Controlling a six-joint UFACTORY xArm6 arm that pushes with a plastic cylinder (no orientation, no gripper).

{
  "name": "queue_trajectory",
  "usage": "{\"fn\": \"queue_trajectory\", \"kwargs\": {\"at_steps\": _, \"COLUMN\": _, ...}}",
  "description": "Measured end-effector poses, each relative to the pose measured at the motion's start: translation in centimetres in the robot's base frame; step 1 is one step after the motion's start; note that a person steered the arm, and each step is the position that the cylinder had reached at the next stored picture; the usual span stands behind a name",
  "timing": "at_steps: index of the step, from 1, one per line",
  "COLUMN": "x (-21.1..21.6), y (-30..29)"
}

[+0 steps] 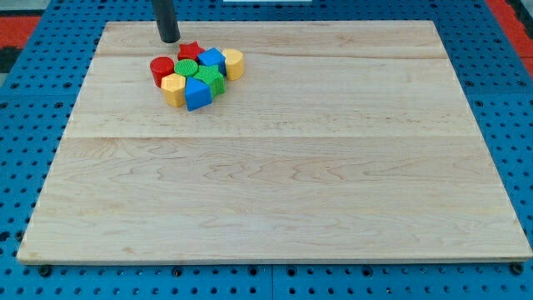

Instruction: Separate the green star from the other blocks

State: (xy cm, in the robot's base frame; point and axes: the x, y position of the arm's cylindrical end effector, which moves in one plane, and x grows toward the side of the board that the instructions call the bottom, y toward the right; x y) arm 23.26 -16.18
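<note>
The green star lies in a tight cluster of blocks near the view's top left of the wooden board. Around it are a green round block, a blue block above it, a blue block below it, a red star, a red cylinder, a yellow hexagon and a yellow cylinder. My tip stands just above and to the left of the cluster, close to the red star and apart from the green star.
The board lies on a blue pegboard that surrounds it. A red surface shows at the top left corner, and another at the top right.
</note>
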Motion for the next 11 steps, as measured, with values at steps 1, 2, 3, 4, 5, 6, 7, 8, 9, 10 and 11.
{"fn": "queue_trajectory", "kwargs": {"at_steps": 1, "x": 0.0, "y": 0.0}}
{"fn": "queue_trajectory", "kwargs": {"at_steps": 2, "x": 0.0, "y": 0.0}}
{"fn": "queue_trajectory", "kwargs": {"at_steps": 3, "x": 1.3, "y": -0.8}}
{"fn": "queue_trajectory", "kwargs": {"at_steps": 4, "x": 3.1, "y": -2.9}}
{"fn": "queue_trajectory", "kwargs": {"at_steps": 5, "x": 6.3, "y": -2.8}}
{"fn": "queue_trajectory", "kwargs": {"at_steps": 6, "x": 6.8, "y": -0.1}}
{"fn": "queue_trajectory", "kwargs": {"at_steps": 7, "x": 6.8, "y": 4.0}}
{"fn": "queue_trajectory", "kwargs": {"at_steps": 8, "x": 7.7, "y": 7.2}}
{"fn": "queue_trajectory", "kwargs": {"at_steps": 9, "x": 10.1, "y": 9.2}}
{"fn": "queue_trajectory", "kwargs": {"at_steps": 10, "x": 12.5, "y": 11.2}}
{"fn": "queue_trajectory", "kwargs": {"at_steps": 11, "x": 14.3, "y": 12.3}}
